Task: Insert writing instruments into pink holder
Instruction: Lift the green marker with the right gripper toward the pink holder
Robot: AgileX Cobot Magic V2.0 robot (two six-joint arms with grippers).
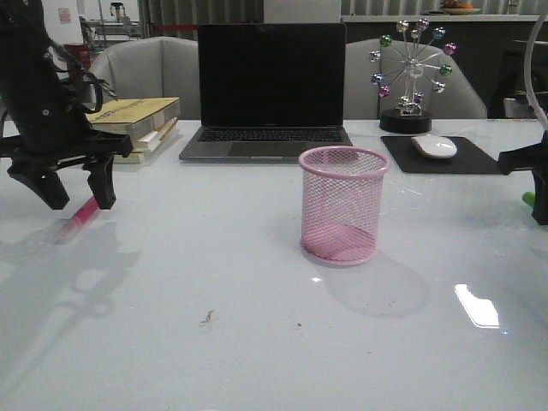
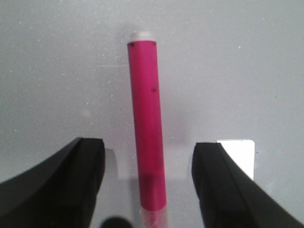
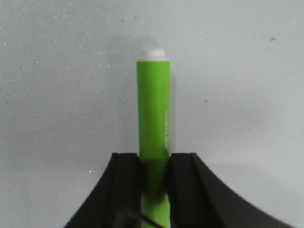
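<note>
The pink holder (image 1: 342, 205) stands upright in the middle of the white table (image 1: 214, 282), and nothing is in it.

The left gripper (image 1: 75, 190) is down low at the left side of the table. Its two black fingers (image 2: 57, 185) are spread wide apart. The pink marker (image 2: 148, 128) lies flat on the table between them, and neither finger touches it. In the front view only a small part of the pink marker (image 1: 83, 213) shows, just under the fingers, with its pale end pointing toward the front edge of the table.

The right gripper (image 3: 154, 183) is at the far right edge of the front view — only a bit of it can be seen there. In its wrist view its fingers (image 3: 123, 185) are pressed tight on both sides of the green marker (image 3: 154, 114). The marker's white tip sticks out past the fingers.

At the back of the table sit a laptop (image 1: 270, 94), a stack of books (image 1: 141, 120), a mouse (image 1: 434, 146) on a black pad (image 1: 479, 163), and a little wheel toy (image 1: 413, 68) with shiny balls.
</note>
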